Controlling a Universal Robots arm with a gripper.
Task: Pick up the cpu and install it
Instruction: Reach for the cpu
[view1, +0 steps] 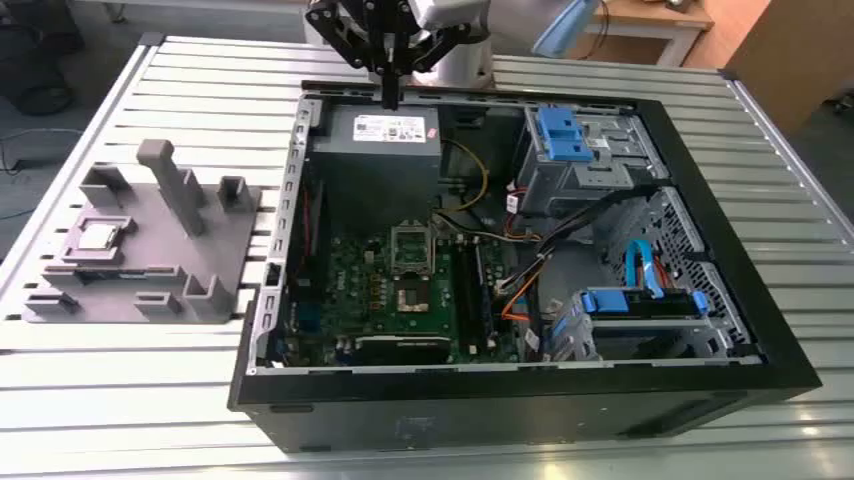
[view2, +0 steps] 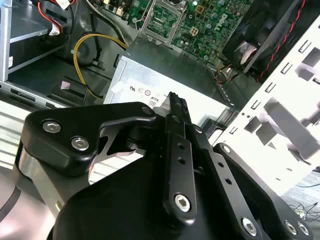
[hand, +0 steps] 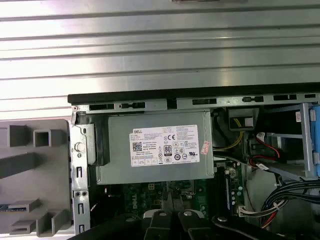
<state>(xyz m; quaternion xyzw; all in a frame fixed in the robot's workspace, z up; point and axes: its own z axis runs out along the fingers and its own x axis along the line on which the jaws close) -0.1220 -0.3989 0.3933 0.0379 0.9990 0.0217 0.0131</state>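
Observation:
The cpu (view1: 100, 237), a small silver square chip, lies in a recess of the grey plastic tray (view1: 200, 255) on the exterior view's left, outside the computer. My gripper (view1: 391, 102) hangs far from it, above the back edge of the open computer case (view1: 747, 330) and over the grey power supply (view1: 384, 130). Its black fingers are shut together with nothing between them, as the second wrist view shows at the gripper (view2: 174, 99). The silver socket frame (view1: 414, 262) sits in the middle of the green motherboard (view1: 350, 290).
Blue drive brackets (view1: 567, 135) and bundles of cables (view1: 534, 250) fill the case on the exterior view's right. The tray has several upright blocks (view1: 167, 180). Everything rests on a slatted metal table (view1: 120, 400). The power supply (hand: 155, 150) lies below the wrist.

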